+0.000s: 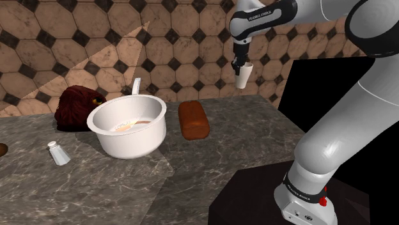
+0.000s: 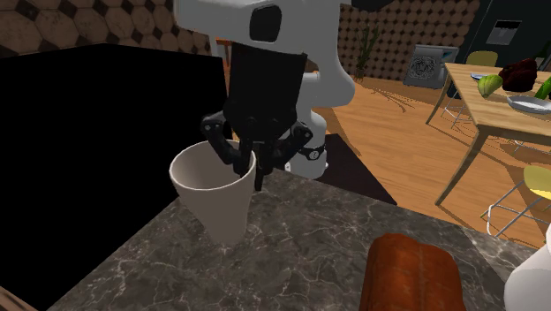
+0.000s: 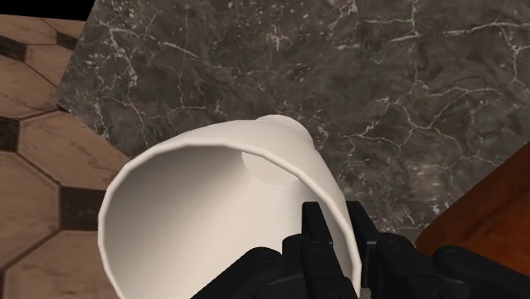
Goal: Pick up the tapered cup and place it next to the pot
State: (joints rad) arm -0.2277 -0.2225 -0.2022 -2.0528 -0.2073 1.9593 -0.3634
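A white tapered cup (image 1: 243, 75) hangs in the air above the back right of the dark marble counter (image 1: 77, 179), well clear of its surface. My black gripper (image 1: 240, 64) is shut on the cup's rim, one finger inside and one outside. In the second exterior view the cup (image 2: 216, 199) hangs slightly tilted under the gripper (image 2: 252, 163). The wrist view looks into the cup's mouth (image 3: 212, 195), with the gripper (image 3: 340, 242) clasping the wall. The pot (image 1: 128, 128), white with a handle at its back, stands on the counter to the cup's left in the shoulder view.
A brown loaf (image 1: 193, 119) lies between the pot and the cup. A dark red lump (image 1: 77, 107) sits behind the pot, and a small white shaker (image 1: 59, 153) lies at the front left. The black stand (image 1: 268, 192) is at lower right. A tiled wall (image 1: 96, 38) backs the counter.
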